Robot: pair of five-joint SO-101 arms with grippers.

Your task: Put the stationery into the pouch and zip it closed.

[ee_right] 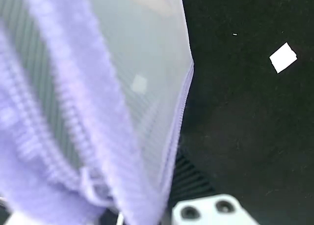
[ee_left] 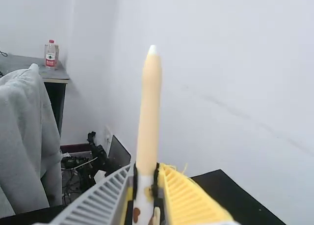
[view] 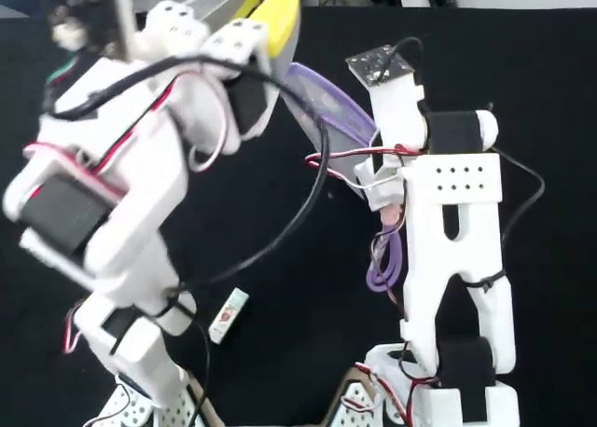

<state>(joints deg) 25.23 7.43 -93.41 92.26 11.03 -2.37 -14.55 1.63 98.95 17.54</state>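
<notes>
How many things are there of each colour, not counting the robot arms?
Purple: 1, the see-through zip pouch
Pale orange: 1, the pen-shaped stick
White: 1, the small oblong piece on the black table
Total: 3

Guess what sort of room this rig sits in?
Probably a lab or office workroom: a black-covered table, a plain white wall, and a desk with a bottle on it, cables and gear on the floor beside it.
</notes>
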